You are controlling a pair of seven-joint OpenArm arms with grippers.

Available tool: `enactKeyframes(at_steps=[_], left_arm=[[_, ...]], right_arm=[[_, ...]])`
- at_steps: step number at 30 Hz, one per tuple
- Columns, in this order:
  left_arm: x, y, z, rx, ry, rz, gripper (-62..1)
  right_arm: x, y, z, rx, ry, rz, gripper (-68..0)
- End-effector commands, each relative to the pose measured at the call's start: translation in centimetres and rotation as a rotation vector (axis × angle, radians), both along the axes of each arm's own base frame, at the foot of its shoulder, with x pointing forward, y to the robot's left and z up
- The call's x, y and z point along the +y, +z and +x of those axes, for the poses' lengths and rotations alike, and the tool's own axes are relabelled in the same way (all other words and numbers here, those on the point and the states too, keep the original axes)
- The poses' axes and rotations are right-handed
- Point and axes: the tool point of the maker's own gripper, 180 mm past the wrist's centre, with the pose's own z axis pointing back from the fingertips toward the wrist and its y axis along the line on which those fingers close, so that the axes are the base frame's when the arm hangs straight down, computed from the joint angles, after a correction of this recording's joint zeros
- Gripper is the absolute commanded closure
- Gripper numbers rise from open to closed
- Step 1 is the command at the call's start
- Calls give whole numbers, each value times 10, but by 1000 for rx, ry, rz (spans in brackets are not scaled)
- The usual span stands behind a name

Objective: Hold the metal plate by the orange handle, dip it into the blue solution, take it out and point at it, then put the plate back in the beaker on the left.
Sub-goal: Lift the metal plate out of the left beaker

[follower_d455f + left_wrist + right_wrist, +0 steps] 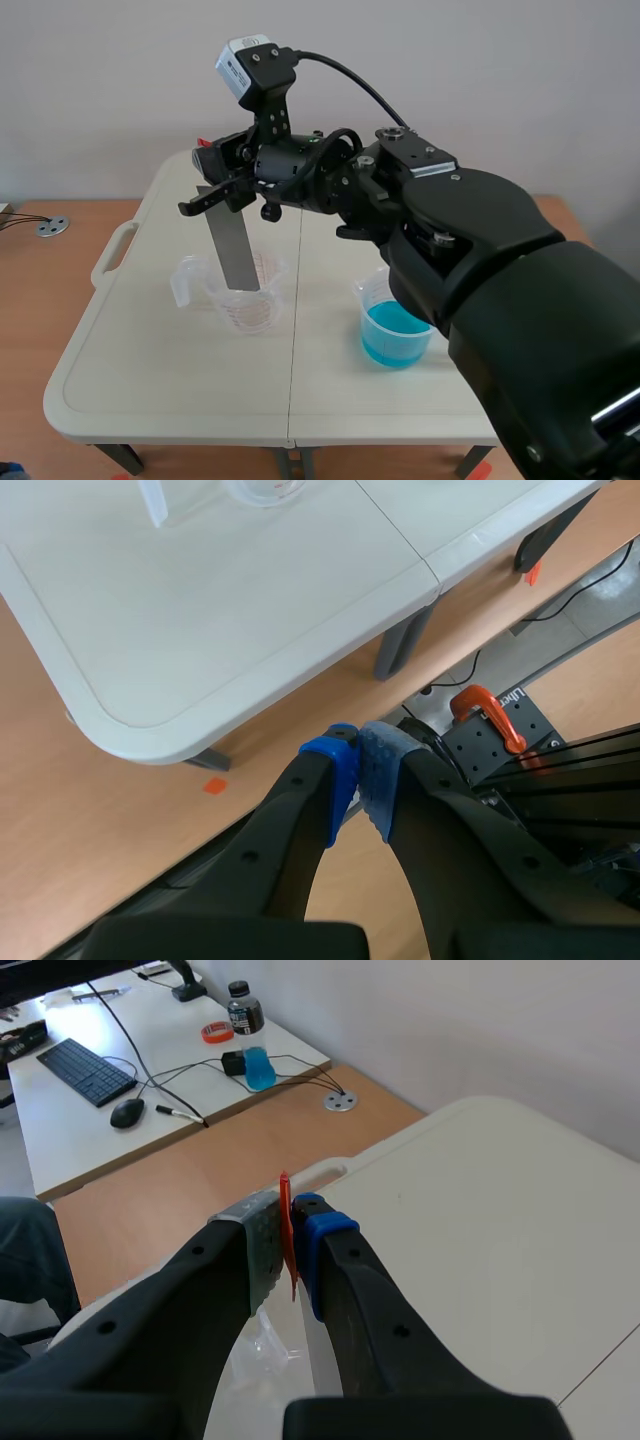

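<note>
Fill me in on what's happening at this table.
The right arm reaches across the table, and its pincer is shut on the orange handle of the metal plate. The plate's lower end stands inside the clear beaker on the left, slightly tilted. The blue solution sits in its own beaker to the right, with nothing in it. The left pincer is shut on nothing, off the table's corner.

The scene camera sits between the arms, looking down across the white table (150,390) toward the wall (100,80), the right arm (500,300) crowding it close. The left wrist camera hangs out past a table corner, facing down at tabletop and floor (80,810); the right one rides high, facing a side desk (120,1090). All three share the tabletop.
</note>
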Motion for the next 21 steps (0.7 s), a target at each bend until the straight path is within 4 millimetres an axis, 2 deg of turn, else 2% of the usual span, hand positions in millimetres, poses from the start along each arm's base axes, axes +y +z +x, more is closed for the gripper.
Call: enactKeyframes(at_steps=[1, 11, 21], left_arm=[[-5, 5, 2, -16, -4, -21, -26], [-5, 5, 2, -16, -4, -22, -26], [-5, 5, 2, -16, -4, -22, -26]], right_arm=[[2, 17, 1, -47, 4, 17, -13], [1, 42, -21, -170, 4, -23, -13], [-23, 94, -30, -304, -77, -11, -13]])
